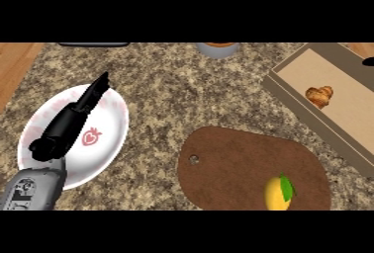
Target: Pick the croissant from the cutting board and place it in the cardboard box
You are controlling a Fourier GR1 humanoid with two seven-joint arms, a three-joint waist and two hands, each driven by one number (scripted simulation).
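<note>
Nearest the camera, at the lower left, the grey left forearm [33, 188] enters the view. Its black left hand [73, 118] extends over the white plate [110, 143], fingers straight and together, holding nothing. A red strawberry emblem [91, 137] is printed on the plate; no legible writing appears. The plate rests on the speckled granite counter [168, 89].

The croissant [320, 96] lies inside the cardboard box [292, 101] at the upper right, well apart from the left hand and across the counter from it. The box holds only the croissant.

The brown cutting board [234, 168] lies between plate and box, lower centre. A yellow mango [277, 193] with a green leaf rests on its lower right part.

A grey cup [217, 48] stands at the counter's far edge.
</note>
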